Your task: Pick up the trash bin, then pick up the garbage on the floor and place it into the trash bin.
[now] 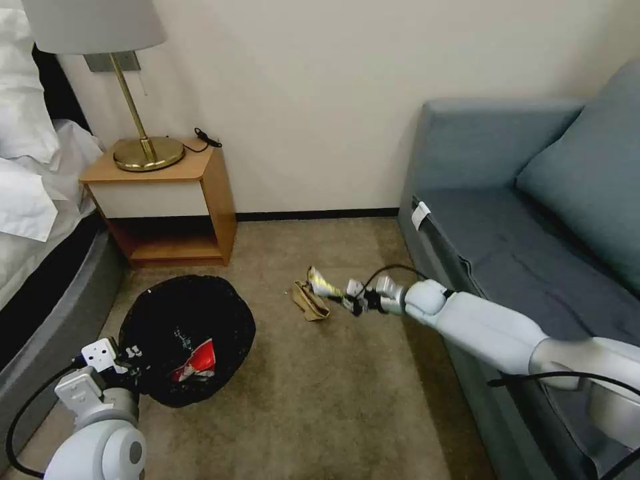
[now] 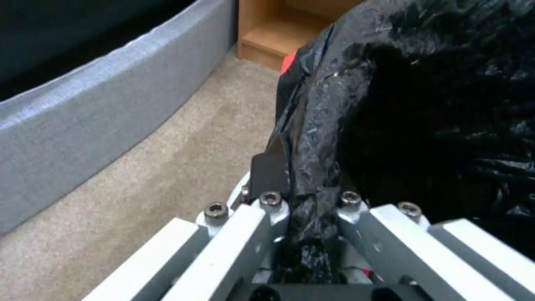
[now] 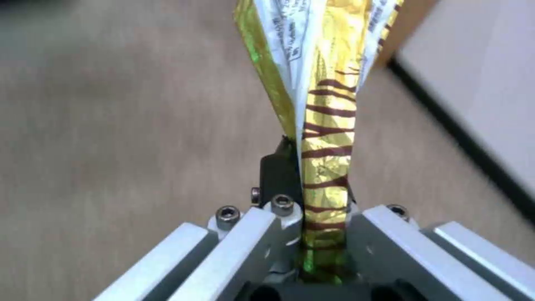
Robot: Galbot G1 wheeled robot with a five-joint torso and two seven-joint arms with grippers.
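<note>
The trash bin (image 1: pixel 187 333), lined with a crinkly black bag (image 2: pixel 418 104), hangs at lower left. My left gripper (image 1: pixel 130 360) is shut on its near rim, and the bag is pinched between the jaws (image 2: pixel 306 196). A red-and-white crumpled wrapper (image 1: pixel 198 363) lies inside the bin. To the right, my right gripper (image 1: pixel 350 300) is shut on a white-yellow snack wrapper (image 1: pixel 322 283) with brown stripes (image 3: pixel 326 125); the wrapper sticks out past the gripper (image 3: pixel 312 184). Tan crumpled paper (image 1: pixel 310 303) lies on the carpet beside that wrapper.
A wooden nightstand (image 1: pixel 167 200) with a brass lamp (image 1: pixel 147 153) stands against the back wall. The bed (image 1: pixel 40 267) runs along the left and a blue-grey sofa (image 1: pixel 520 233) along the right. Open carpet (image 1: pixel 320 407) lies between them.
</note>
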